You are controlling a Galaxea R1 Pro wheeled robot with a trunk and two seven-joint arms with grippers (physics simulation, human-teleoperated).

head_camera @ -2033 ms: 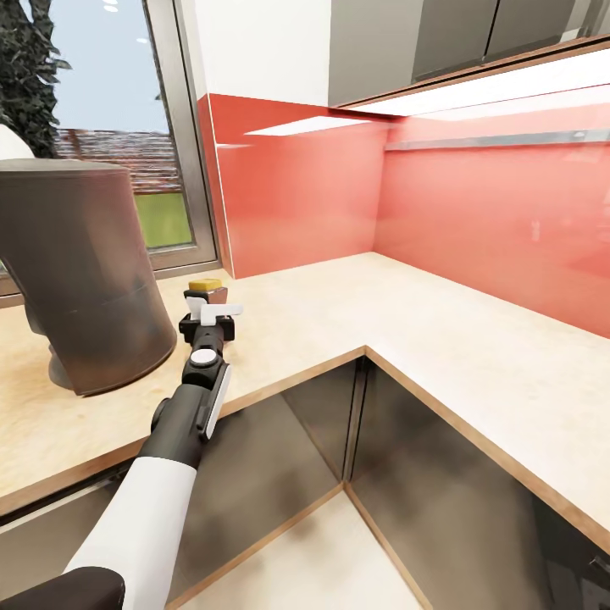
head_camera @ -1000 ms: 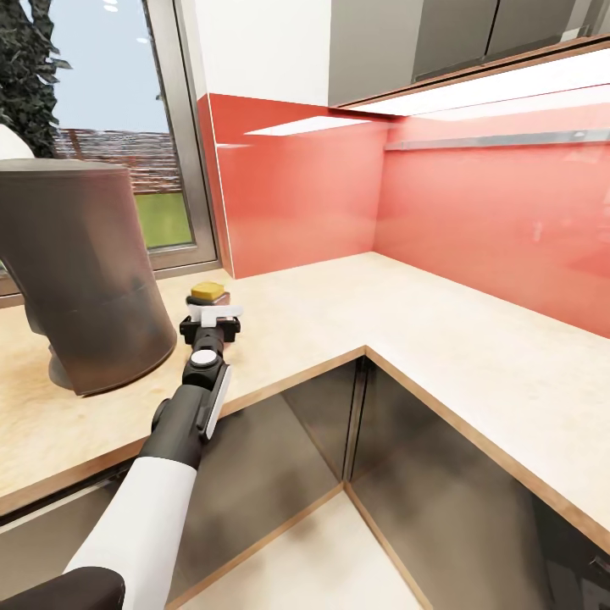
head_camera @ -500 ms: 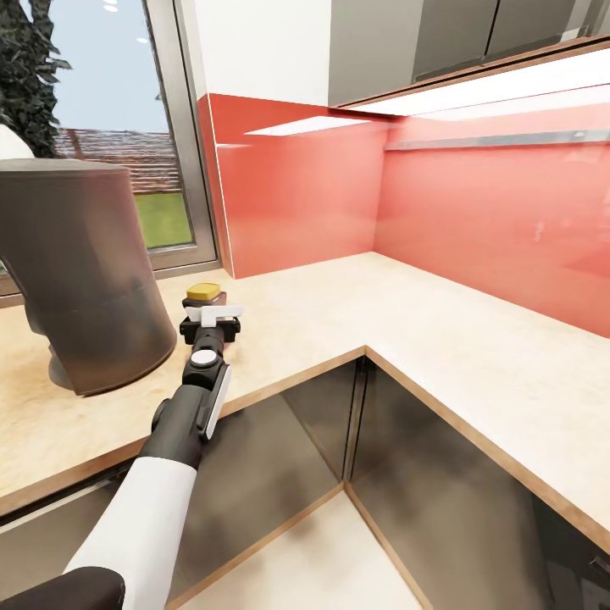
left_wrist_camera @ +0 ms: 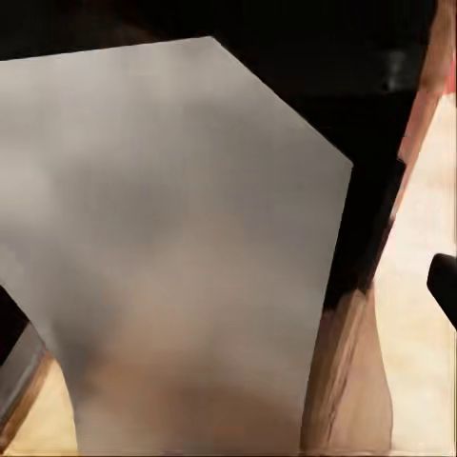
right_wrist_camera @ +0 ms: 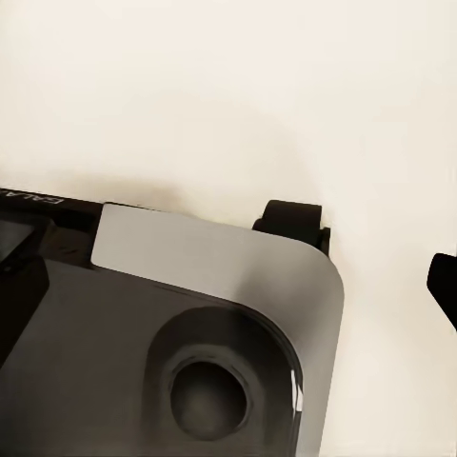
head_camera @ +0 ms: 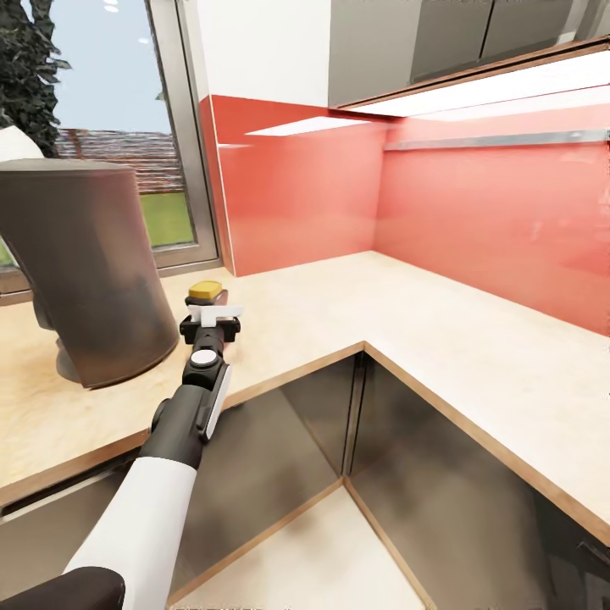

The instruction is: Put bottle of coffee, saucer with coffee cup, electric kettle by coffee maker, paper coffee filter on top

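The bottle of coffee (head_camera: 206,290), dark with a yellow cap, stands on the kitchen countertop (head_camera: 407,322) just right of the coffee maker (head_camera: 93,271), a tall dark grey column. My left gripper (head_camera: 213,313) reaches over the counter's front edge, its white fingers on either side of the bottle and open. In the left wrist view the bottle's pale label (left_wrist_camera: 190,238) looms close, and bare counter shows between the bottle and one black fingertip (left_wrist_camera: 444,286). In the right wrist view one fingertip (right_wrist_camera: 444,284) sits at the frame's edge with nothing held.
The counter runs in an L along a red backsplash (head_camera: 474,220), with grey wall cabinets (head_camera: 440,34) above and a window (head_camera: 102,127) behind the coffee maker. Dark cabinet fronts (head_camera: 440,474) stand below. The right wrist view looks down on my dark base (right_wrist_camera: 190,362) and pale floor.
The bottle has sunk slightly from its higher, tilted pose and now stands on the counter between my left fingers. The head camera has shifted a little; my left arm has barely moved.
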